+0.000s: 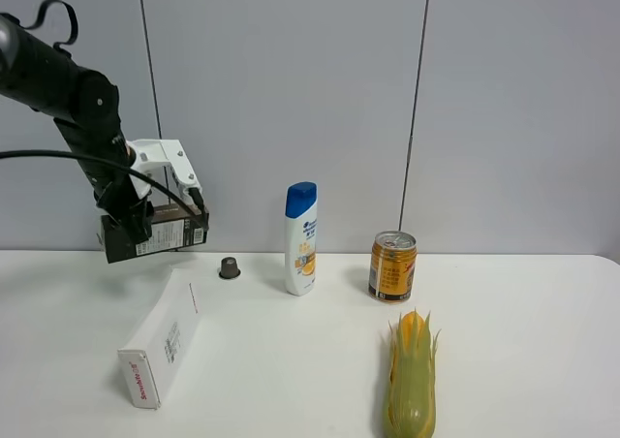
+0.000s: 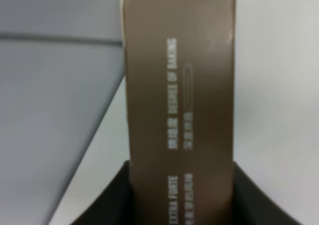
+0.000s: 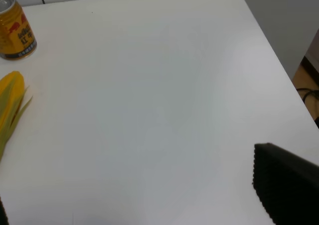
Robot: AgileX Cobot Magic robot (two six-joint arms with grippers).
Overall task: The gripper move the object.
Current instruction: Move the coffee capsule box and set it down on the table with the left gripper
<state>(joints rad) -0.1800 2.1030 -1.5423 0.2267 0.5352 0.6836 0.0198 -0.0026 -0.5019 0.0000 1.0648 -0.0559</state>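
Since the left end effector (image 1: pixel 129 227) is clamped on one end of the dark brown carton (image 1: pixel 172 234), held roughly level in air over the surface (image 1: pixel 291 360) rear-left, move slow and set down clear of the white carton (image 1: pixel 160 346) and small dark cup (image 1: pixel 230 266).

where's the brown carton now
The brown carton is at the far left of the exterior high view, gripped in the left hand, just beyond the white carton and left of the dark capsule.

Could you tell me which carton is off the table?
The dark brown carton, clamped in the left end effector; the white carton lies on the table.
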